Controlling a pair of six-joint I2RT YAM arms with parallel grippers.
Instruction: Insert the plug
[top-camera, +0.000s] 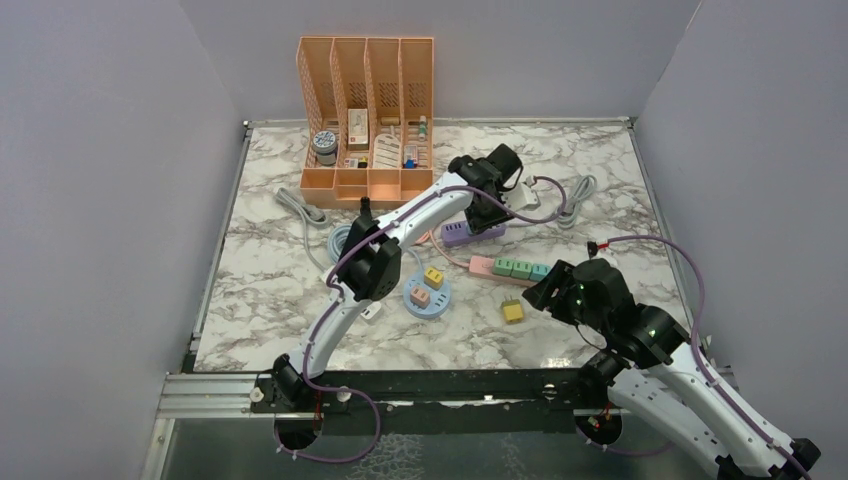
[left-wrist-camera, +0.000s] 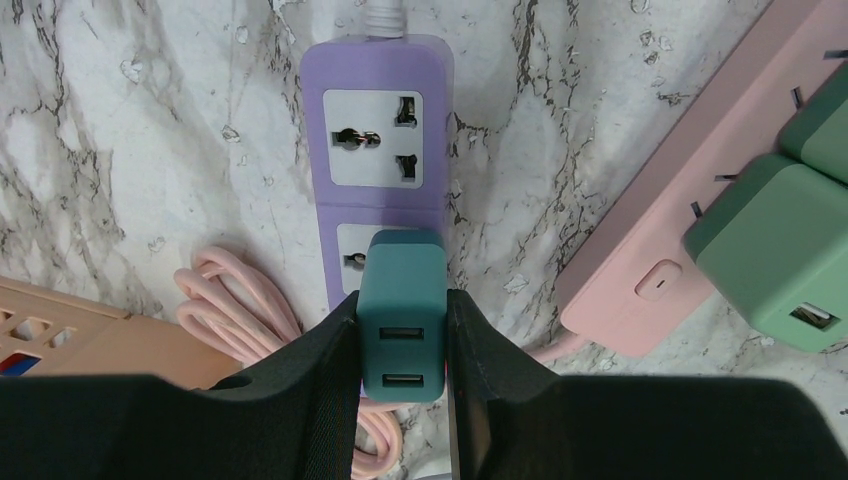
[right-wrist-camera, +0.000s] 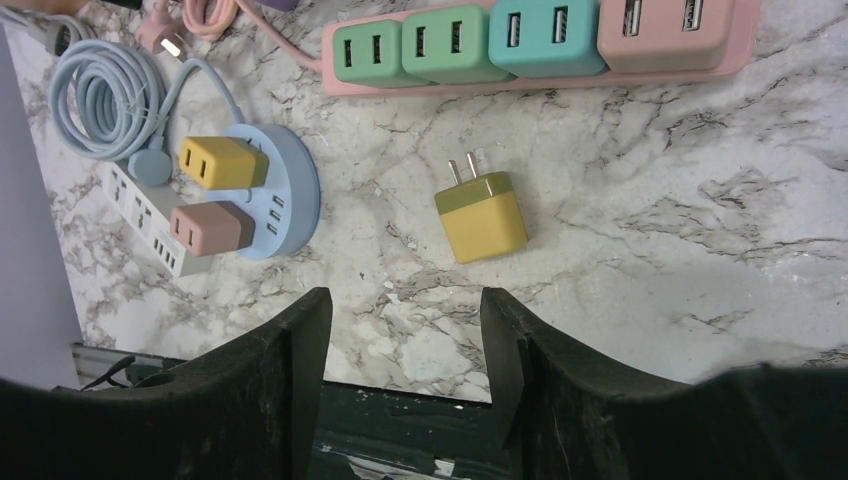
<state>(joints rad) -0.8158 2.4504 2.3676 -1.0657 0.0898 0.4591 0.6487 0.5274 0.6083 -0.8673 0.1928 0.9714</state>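
Marbled white surface (top-camera: 270, 300) is carrying several power strips. On it, the left end effector (left-wrist-camera: 402, 300) is clenching a teal plug (left-wrist-camera: 402, 285), holding it over the lower socket of a purple power strip (left-wrist-camera: 375, 110) and covering most of that socket; whether the prongs are entering cannot be told. Near the front edge, the right end effector (right-wrist-camera: 405, 330) is hovering released, fingers apart, while a yellow plug (right-wrist-camera: 482, 215) is lying just beyond it, prongs pointing toward a pink strip (left-wrist-camera: 640, 250).

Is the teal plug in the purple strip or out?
Cannot tell for sure. The left gripper holds the teal plug against the lower socket of the purple strip, covering it; its prongs are hidden.
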